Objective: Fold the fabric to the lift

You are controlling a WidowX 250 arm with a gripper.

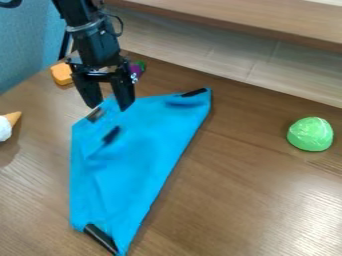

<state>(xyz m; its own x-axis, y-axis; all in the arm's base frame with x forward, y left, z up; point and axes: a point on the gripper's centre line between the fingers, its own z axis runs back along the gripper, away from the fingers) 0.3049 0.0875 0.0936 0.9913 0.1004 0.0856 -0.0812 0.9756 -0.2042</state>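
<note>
Gripper Above Blue Fabric

Camera view: The gripper hangs from the top edge over the fabric's upper left part, jaws set wide apart. The fabric lies slanted on the tabletop, a black patch at its lower end. An orange block sits behind the gripper, to the left; a green dome sits well apart, at right.

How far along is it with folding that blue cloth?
Perhaps partly done: one black patch lies well inside the outline of the blue cloth, suggesting a corner folded in. Nothing is in hand; the open gripper hangs over the cloth's far end. The cloth stretches long toward the camera, so folding probably remains.
</note>
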